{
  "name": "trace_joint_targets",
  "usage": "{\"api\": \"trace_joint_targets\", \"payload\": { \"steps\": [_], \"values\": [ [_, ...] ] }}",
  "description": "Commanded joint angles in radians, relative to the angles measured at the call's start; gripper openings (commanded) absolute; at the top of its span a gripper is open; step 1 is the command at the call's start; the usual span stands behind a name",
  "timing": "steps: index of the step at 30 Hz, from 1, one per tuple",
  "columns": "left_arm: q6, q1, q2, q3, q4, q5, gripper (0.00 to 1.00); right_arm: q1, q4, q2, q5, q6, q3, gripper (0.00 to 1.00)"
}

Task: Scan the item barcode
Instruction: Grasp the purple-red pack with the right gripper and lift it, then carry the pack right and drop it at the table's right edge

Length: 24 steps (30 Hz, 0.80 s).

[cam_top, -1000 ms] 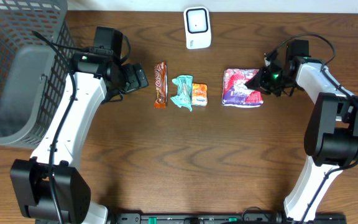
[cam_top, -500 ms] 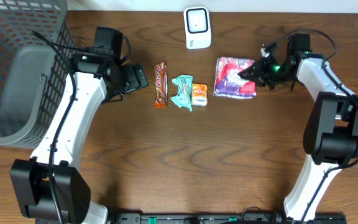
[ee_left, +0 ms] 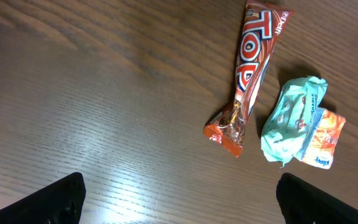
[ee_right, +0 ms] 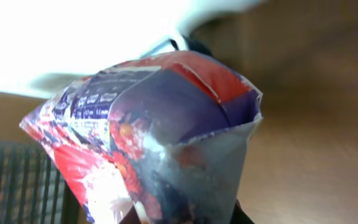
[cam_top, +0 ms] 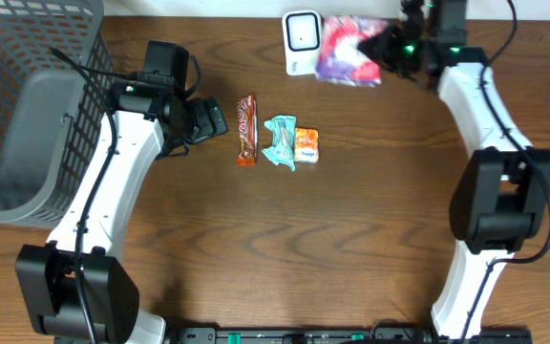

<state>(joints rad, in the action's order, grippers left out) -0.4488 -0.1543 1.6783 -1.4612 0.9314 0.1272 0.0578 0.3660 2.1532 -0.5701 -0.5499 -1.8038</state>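
Two end effectors, opposite states. Right end effector (cam_top: 387, 48) up at far edge of desk (cam_top: 304, 239), clenched on purple-red packet (cam_top: 349, 50), pinching its right-hand end. Packet sticking out leftward from the fingers, so directly left of that end effector in overhead view, with its left edge overlapping the right side of white scanner (cam_top: 303, 42); touching or just in front, cannot tell. Looks raised off the wood, slightly blurred. From right wrist view: packet filling most of the frame, crimped end nearest the camera, dark fingertips barely showing at bottom edge under it; barcode not made out. Left end effector (cam_top: 213, 120) released, fingers spread wide with nothing between them, left of centre, well apart from the packet. Just right of it on desk: orange-brown chocolate bar (cam_top: 246, 129) lying lengthwise away from the robot, then teal wrapper (cam_top: 281, 141), then small orange pack (cam_top: 306, 145) touching the teal one. Same three seen from left wrist view beyond the open fingertips, none touched. Grey mesh basket (cam_top: 27, 105) at far left, beside left arm.
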Motion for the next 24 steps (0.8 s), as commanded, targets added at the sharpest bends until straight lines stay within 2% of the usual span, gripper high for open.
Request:
{"api": "trace_joint_targets", "payload": {
  "steps": [1, 6, 11, 24],
  "values": [
    [-0.002, 0.001, 0.000, -0.009, 0.002, -0.013, 0.98, 0.071, -0.123, 0.014, 0.203, -0.167, -0.023, 0.01],
    [-0.002, 0.001, 0.000, -0.009, 0.002, -0.013, 0.98, 0.122, -0.322, 0.044, 0.285, -0.245, -0.023, 0.01],
    [-0.002, 0.001, 0.000, -0.009, 0.002, -0.013, 0.98, 0.143, -0.460, 0.127, 0.291, -0.395, -0.023, 0.01],
    [-0.002, 0.001, 0.000, -0.009, 0.002, -0.013, 0.98, 0.144, -0.490, 0.168, 0.198, -0.404, -0.062, 0.01]
  ]
}}
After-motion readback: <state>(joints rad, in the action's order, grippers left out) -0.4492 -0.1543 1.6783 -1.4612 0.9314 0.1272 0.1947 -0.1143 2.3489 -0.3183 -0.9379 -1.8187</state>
